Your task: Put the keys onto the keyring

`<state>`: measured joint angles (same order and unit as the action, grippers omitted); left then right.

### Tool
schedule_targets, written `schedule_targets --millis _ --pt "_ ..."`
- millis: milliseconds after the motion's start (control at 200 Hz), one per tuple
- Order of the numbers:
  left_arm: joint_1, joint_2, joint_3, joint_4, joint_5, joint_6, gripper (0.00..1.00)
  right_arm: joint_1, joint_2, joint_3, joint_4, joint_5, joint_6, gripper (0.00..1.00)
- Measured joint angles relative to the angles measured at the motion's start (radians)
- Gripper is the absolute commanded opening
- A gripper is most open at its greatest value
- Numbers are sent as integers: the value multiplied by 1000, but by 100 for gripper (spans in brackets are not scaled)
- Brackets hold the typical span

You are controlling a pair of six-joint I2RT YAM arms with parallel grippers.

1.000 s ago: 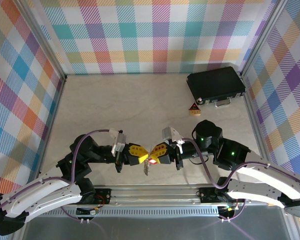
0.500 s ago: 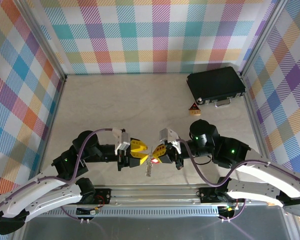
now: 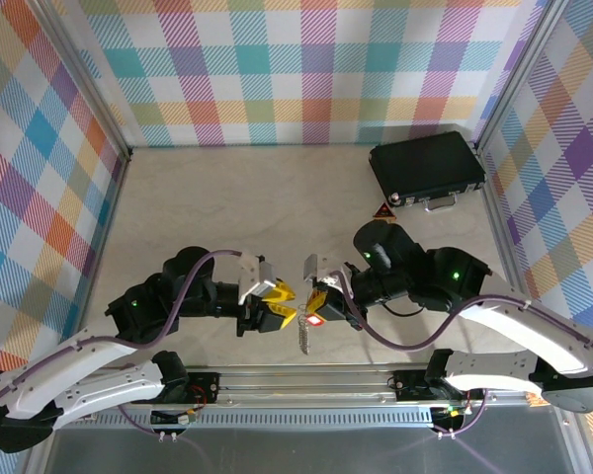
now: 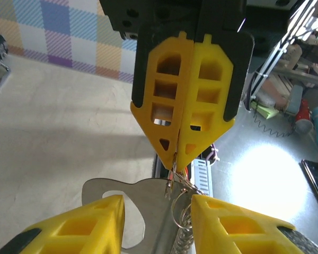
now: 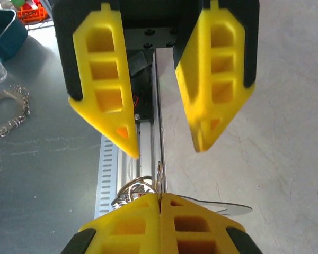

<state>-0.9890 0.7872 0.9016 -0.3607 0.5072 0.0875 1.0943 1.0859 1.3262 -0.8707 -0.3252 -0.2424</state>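
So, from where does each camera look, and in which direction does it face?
Top external: above, behind the bases, looking down on the table; both arms, left gripper, right gripper.
Left wrist: on the left arm, facing the shut right gripper; own fingers below.
Right wrist: faces the open left gripper; own shut fingers below.
Shared: both wrist views show the keyring.

Flat metal piece pinched at tip of right jaws, off table. Silvery keyring dangles just below it.
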Motion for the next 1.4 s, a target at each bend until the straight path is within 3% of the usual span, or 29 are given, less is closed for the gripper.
schedule_targets --millis 220,535,855,1185,1400 --pt "-7 19 0 27 8 6 24 0 13 6 -39 -8 -9 0" --pt "-11 39 -1 50 27 8 19 1 25 18 -45 -24 -10 0" --pt "-12 54 -2 56 69 17 0 0 38 24 -60 -27 -10 0" --pt "-12 43 -29 103 83 12 0 0 35 26 -66 -32 -9 0" --pt "-12 -24 -70 198 76 -20 0 3 -27 -28 71 -59 34 29"
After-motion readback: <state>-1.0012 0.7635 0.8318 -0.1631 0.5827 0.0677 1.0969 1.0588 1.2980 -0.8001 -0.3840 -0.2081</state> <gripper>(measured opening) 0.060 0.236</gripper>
